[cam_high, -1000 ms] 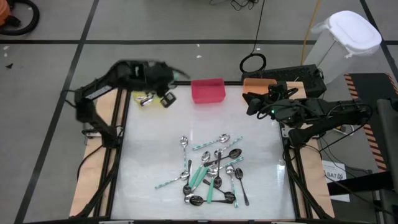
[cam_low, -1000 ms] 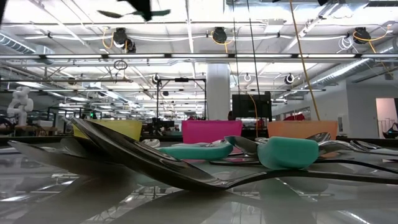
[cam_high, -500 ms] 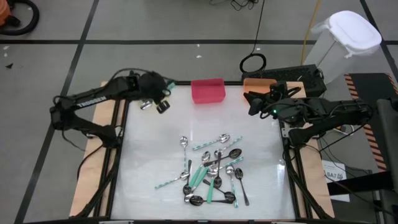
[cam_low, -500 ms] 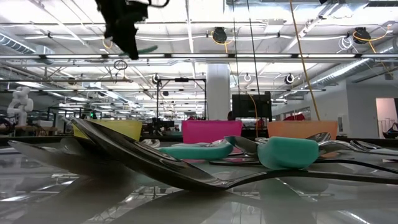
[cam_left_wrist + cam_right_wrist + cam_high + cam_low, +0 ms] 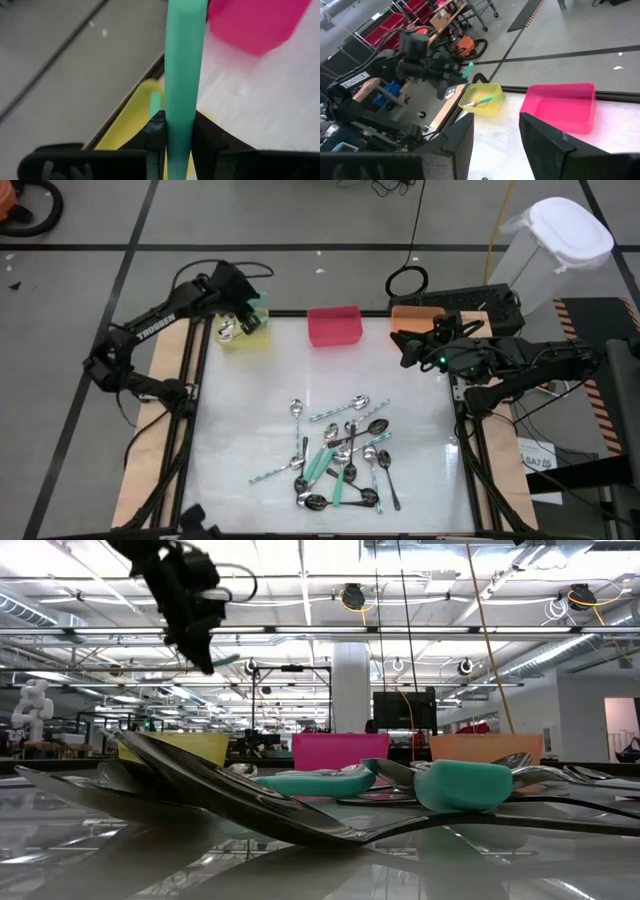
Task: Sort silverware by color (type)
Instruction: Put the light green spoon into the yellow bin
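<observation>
Left gripper [image 5: 179, 131] clamped on teal-handled spoon [image 5: 183, 65], poised over yellow bin [image 5: 243, 337] far left; next, release inside. Right gripper [image 5: 495, 131] parked, fingers apart, empty.

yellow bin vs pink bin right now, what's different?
The yellow bin sits at the table's far left corner; the pink bin is mid far edge. The yellow bin already holds a teal-handled spoon; the pink bin looks empty. The left gripper hovers over yellow, not pink. Both are small open plastic bins.
</observation>
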### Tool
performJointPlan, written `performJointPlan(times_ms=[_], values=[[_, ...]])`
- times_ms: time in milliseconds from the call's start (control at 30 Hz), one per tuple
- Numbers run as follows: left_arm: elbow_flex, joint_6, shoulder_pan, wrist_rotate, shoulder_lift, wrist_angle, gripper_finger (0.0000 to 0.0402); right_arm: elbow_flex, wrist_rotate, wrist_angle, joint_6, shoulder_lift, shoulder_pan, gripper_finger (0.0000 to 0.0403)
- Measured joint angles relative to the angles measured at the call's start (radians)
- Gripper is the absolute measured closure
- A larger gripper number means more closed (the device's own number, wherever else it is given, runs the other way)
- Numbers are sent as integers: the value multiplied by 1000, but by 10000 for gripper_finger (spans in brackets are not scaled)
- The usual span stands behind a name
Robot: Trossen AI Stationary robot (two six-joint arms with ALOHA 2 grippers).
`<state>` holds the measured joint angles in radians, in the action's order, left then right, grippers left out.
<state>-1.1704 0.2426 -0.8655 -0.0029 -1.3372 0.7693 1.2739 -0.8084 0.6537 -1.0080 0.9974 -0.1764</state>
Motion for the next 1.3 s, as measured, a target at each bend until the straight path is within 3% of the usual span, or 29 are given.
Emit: performJointPlan(times_ms=[300, 600, 1000, 1300], values=[[-1, 67, -133, 126, -113, 31, 343, 0, -2, 1, 0, 4, 0, 248], [0, 78, -172, 136, -126, -25, 343, 0, -10, 1, 0, 7, 0, 248], [-1, 106, -182, 169, -269, -73, 343, 0, -30, 1, -12, 10, 0, 248], [-1, 148, -187, 160, -280, -50, 343, 0, -30, 1, -20, 10, 0, 248]])
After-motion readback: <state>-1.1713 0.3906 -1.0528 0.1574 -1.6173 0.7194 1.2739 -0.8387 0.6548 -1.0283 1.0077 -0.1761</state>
